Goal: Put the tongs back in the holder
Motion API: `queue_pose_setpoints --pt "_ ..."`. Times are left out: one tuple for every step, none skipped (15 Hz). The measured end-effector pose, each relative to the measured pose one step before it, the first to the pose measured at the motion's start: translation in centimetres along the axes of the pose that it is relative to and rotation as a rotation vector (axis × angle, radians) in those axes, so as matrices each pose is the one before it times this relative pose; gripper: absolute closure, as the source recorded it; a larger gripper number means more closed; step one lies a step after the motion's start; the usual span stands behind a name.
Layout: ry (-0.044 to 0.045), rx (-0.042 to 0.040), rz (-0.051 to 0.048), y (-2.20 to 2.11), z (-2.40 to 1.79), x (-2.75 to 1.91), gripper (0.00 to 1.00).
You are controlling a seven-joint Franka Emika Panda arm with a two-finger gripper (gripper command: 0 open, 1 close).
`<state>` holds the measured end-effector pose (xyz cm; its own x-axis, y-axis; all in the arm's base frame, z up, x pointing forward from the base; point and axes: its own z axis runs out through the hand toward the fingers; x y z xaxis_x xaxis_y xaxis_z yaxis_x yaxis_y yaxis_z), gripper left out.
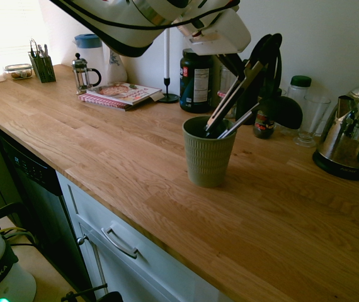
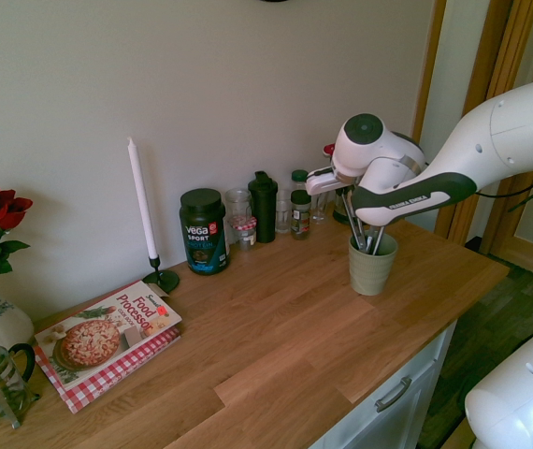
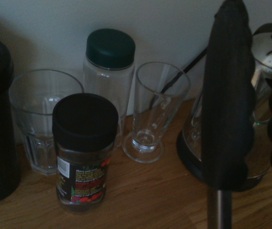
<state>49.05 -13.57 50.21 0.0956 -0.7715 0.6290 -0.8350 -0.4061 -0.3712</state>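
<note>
The holder (image 1: 208, 157), an olive-green ribbed cup, stands upright on the wooden counter, and shows again as the holder (image 2: 371, 267) in the second exterior view. The tongs (image 1: 233, 97) lean in it, lower end inside the cup, silvery arms slanting up and right to black ends. My gripper (image 1: 235, 66) is above the cup, shut on the tongs' upper arms; from the other side the gripper (image 2: 349, 198) sits just over the rim. The wrist view shows a black scalloped end of the tongs (image 3: 226, 95) rising close by. A black ladle (image 1: 283, 112) also stands in the cup.
Behind the cup stand a steel kettle (image 1: 353, 135), a tall glass (image 1: 312, 119), a green-lidded jar (image 1: 299, 88), a dark spice jar (image 3: 85, 148) and a protein tub (image 1: 196, 82). A candle (image 1: 167, 63), a cookbook (image 1: 119, 94) and a French press (image 1: 84, 74) sit further left.
</note>
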Motion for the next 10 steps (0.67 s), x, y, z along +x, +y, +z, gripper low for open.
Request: queue_pose_setpoints --pt "-0.00261 -0.00389 -0.00303 0.343 0.262 -0.447 1.0" --pt "-0.00494 -0.0058 -0.0058 0.356 0.28 -0.536 1.0" --pt "-0.00482 -0.00619 -0.00514 0.314 0.244 -0.447 1.0" --pt "-0.00077 -0.0041 -0.00647 0.211 0.163 -0.321 1.0" --pt "-0.00012 -0.00167 -0.00249 0.083 0.059 -0.116 1.0" --pt "-0.00124 -0.00145 -0.00068 0.064 0.048 -0.075 0.0" --pt "-0.0015 -0.00199 -0.00055 0.09 0.065 -0.067 0.0" --pt "-0.00115 -0.00208 -0.00014 0.103 0.068 -0.03 0.0" --pt "-0.00097 -0.00178 -0.00002 0.119 0.072 -0.025 0.0" --pt "-0.00037 0.00342 -0.00093 0.109 0.02 -0.013 0.0"
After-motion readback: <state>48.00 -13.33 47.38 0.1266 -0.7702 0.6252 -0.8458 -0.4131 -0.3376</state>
